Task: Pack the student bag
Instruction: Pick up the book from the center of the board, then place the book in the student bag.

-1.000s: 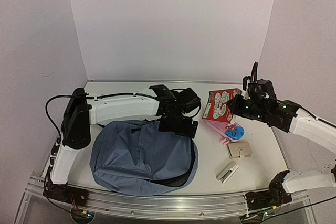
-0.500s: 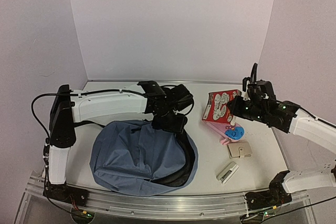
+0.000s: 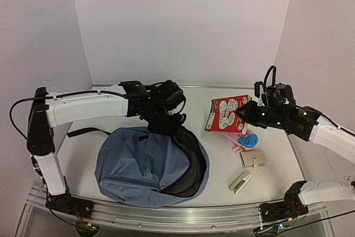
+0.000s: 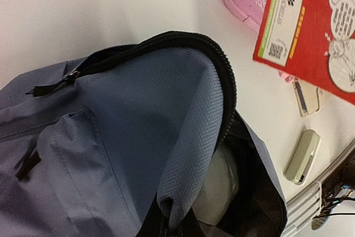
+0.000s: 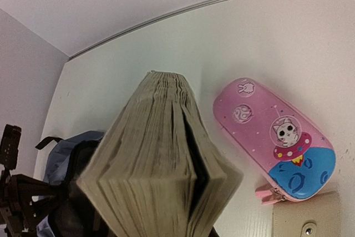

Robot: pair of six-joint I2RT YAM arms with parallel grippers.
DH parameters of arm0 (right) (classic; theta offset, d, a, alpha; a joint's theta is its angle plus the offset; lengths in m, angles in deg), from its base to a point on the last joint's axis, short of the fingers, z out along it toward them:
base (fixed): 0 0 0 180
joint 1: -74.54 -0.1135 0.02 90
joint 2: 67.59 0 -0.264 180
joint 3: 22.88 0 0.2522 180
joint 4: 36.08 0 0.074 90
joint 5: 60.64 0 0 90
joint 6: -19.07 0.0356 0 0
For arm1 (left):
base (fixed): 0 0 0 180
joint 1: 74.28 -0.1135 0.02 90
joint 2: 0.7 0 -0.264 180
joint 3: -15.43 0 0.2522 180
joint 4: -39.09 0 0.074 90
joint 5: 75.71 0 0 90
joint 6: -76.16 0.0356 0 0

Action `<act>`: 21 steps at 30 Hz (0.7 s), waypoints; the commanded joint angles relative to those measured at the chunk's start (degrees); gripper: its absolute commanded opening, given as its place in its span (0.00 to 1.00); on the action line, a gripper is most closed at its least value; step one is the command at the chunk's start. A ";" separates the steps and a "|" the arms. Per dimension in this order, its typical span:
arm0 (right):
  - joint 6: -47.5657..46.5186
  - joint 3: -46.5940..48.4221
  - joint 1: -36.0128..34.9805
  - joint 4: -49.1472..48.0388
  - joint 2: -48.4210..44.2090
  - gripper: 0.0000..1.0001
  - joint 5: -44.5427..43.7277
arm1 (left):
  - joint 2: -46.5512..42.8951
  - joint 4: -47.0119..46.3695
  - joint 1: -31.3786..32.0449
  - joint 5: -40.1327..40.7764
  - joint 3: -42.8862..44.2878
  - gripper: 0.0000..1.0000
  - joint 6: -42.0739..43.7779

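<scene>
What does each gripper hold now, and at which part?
The left gripper pinches the student bag's opening flap; the right gripper holds the red book by one edge.

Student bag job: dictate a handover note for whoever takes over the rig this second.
Left gripper: shut on the student bag at its zipper edge, holding the mouth open.
Right gripper: shut on the red book, lifted off the table, right of the bag.
Lying on the table: pink pencil case, small beige case, stapler.
Done: bag open, book picked up.
Left: put the book in, probably the other three items too, then close the bag.
</scene>
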 commanded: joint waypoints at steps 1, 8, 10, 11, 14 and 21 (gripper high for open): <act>2.79 4.87 -0.17 -3.38 -5.62 0.00 10.11 | -12.00 -2.76 -3.36 -4.27 -3.07 0.00 1.54; 7.08 2.33 -0.22 -3.37 -6.89 0.00 27.76 | -22.01 -5.53 -8.77 -11.84 -9.49 0.00 2.88; 7.35 0.79 -0.28 -3.39 -6.77 0.00 31.34 | -23.24 -5.77 -9.34 -12.70 -10.07 0.00 3.45; 7.43 0.04 -0.41 -3.42 -6.39 0.00 32.64 | -23.63 -5.72 -9.47 -12.96 -10.06 0.00 3.72; 8.25 -2.09 -1.31 -3.76 -5.39 0.00 33.26 | -24.51 -5.74 -9.74 -13.38 -10.03 0.00 4.31; 14.05 -7.39 -4.53 -14.92 -1.71 0.00 33.14 | -26.34 -6.90 -9.77 -13.72 -11.37 0.00 4.10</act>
